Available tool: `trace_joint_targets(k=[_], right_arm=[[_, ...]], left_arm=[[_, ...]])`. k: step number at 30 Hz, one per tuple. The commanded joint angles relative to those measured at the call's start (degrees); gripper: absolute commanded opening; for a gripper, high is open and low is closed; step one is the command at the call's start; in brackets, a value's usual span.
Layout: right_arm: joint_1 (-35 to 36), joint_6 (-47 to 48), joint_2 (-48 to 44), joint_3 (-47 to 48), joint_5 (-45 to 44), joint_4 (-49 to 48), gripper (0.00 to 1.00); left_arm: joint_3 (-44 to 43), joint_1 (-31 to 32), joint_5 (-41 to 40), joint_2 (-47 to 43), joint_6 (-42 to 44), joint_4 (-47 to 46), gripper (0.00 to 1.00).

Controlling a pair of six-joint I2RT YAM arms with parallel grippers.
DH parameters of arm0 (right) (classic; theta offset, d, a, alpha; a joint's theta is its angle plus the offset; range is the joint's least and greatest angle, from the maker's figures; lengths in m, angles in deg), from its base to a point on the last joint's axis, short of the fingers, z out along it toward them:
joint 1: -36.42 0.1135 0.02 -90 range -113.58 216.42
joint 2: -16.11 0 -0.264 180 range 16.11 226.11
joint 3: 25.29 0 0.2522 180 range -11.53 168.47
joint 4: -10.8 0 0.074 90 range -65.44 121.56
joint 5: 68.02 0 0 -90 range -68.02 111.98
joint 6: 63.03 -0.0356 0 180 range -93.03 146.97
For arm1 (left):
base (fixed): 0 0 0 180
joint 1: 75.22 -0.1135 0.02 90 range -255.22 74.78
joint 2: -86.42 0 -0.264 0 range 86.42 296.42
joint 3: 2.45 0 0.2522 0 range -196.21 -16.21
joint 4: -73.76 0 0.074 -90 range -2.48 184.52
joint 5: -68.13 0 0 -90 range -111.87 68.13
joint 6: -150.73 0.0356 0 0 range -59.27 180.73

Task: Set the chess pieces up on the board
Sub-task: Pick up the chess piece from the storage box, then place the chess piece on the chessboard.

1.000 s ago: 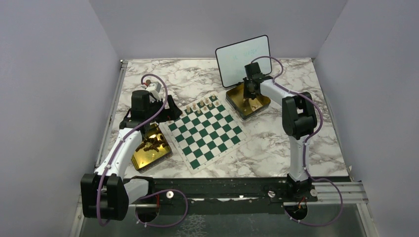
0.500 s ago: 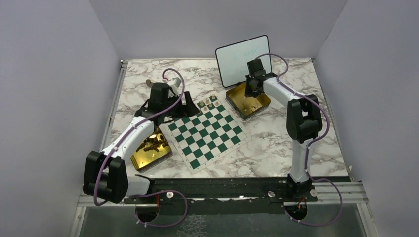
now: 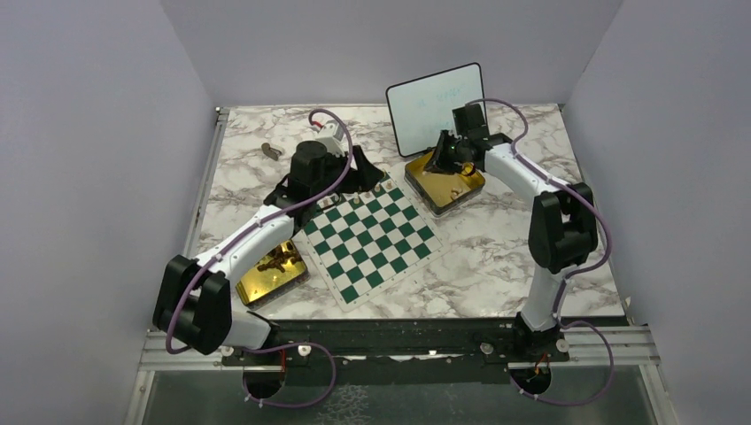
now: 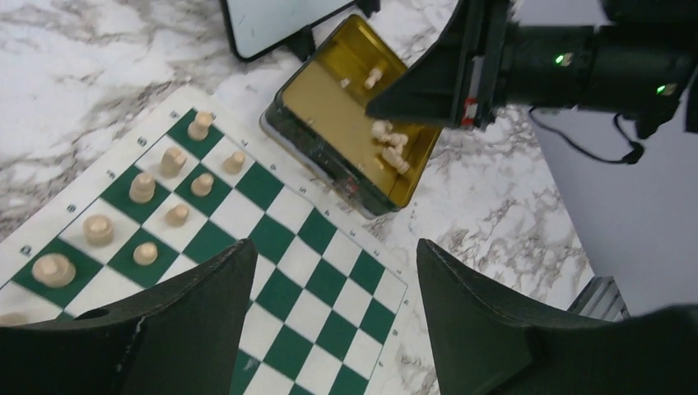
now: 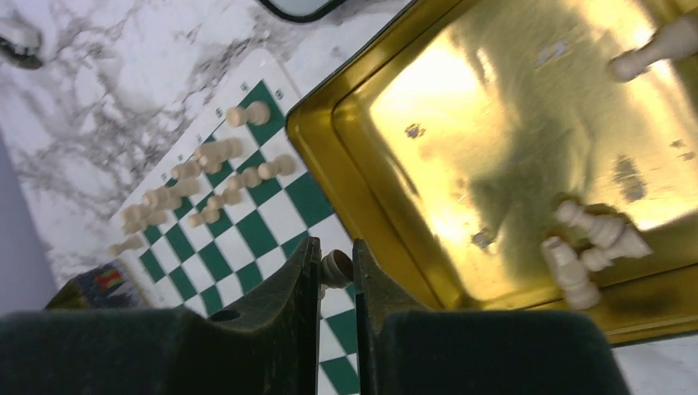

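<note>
**Count at this moment**

My left end effector [image 4: 336, 251] hangs spread wide over the far corner of the one board [image 3: 372, 239]. There I count at least nine pale chess pieces [image 4: 173, 160] standing in two rows. My right end effector [image 5: 337, 251] is clamped on one more pale piece [image 5: 336, 267] near the rim of the far gold tin [image 5: 329, 156]. The near gold tin [image 3: 257, 288], second of two, holds dark pieces [image 3: 279, 258]
</note>
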Motion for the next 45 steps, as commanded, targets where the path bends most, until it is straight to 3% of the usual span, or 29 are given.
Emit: trace_joint_targets(k=[1,13,22,28,39,45], right_arm=[[0.38,-7.58,-2.5,-5.57,12.6,-6.21,0.12],[1.51,-17.27,-9.0,-19.25,21.19,-19.43,0.12],[1.52,-19.84,-12.27,-20.98,22.4,-21.14,0.12],[1.51,-20.68,-13.37,-21.74,22.88,-22.12,0.12],[1.51,-20.3,-14.26,-21.61,23.06,-21.58,0.12],[1.51,-19.92,-14.8,-21.67,23.15,-21.26,0.12]], left_arm=[[-0.4,2.05,-0.14,2.36,-0.28,-10.11,0.72],[-7.6,10.83,-8.49,9.88,10.72,-3.44,0.67],[-12.26,17.17,-14.09,16.26,14.28,-2.01,0.58],[-11.65,17.64,-18.6,16.86,13.91,-1.97,0.48],[-12.12,17.64,-18.92,18.39,14.03,-3.02,0.42],[-12.43,17.64,-18.78,18.32,15.2,-2.48,0.33]])
